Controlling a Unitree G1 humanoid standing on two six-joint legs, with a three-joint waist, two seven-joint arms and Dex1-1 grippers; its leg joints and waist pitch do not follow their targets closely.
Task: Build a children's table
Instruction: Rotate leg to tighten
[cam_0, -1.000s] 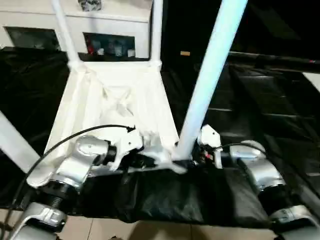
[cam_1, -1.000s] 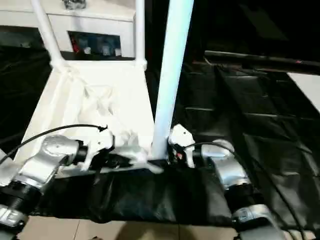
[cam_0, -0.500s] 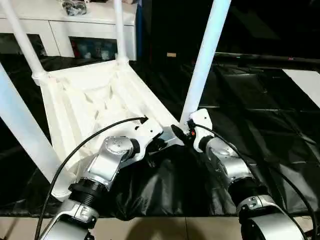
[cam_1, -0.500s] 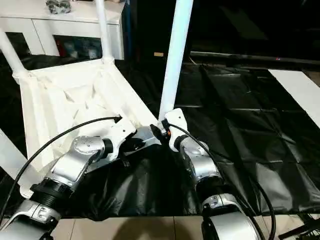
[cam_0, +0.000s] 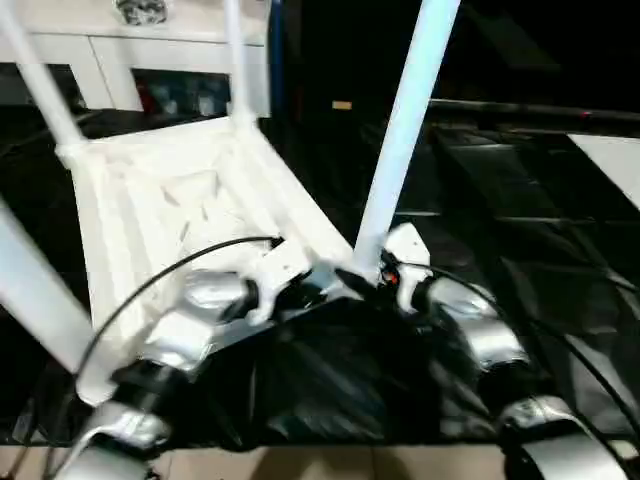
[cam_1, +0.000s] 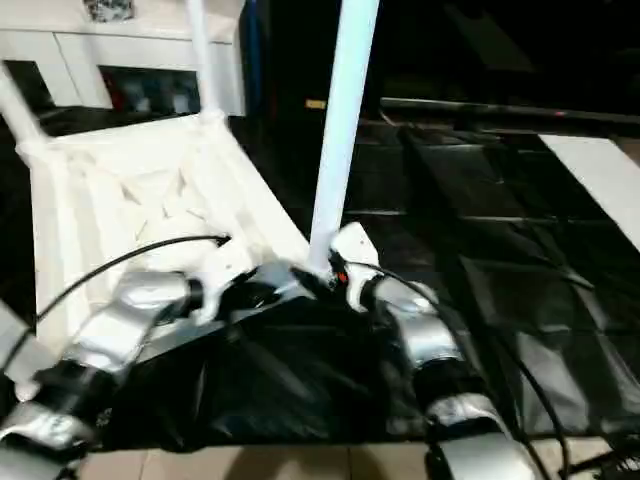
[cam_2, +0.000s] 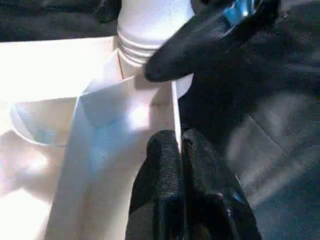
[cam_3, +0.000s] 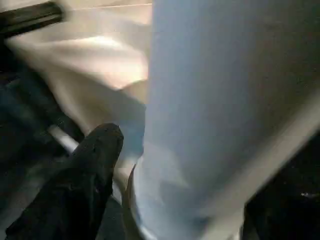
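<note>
white plastic X-ribbed tabletop (cam_0: 190, 210) laid upside down on black sheet (cam_0: 520, 220) | left gripper (cam_2: 181, 145) pinched shut on its rim | right gripper (cam_0: 372, 268) at white tubular corner leg (cam_0: 405, 130), spread cannot be told

Left tool (cam_2: 181, 150) pinching table rim (cam_2: 176, 112), leg (cam_2: 150, 25) socketed beyond

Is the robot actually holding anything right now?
Yes. The left gripper pinches the upside-down table top's rim wall near the corner. The right gripper holds nothing.
</note>
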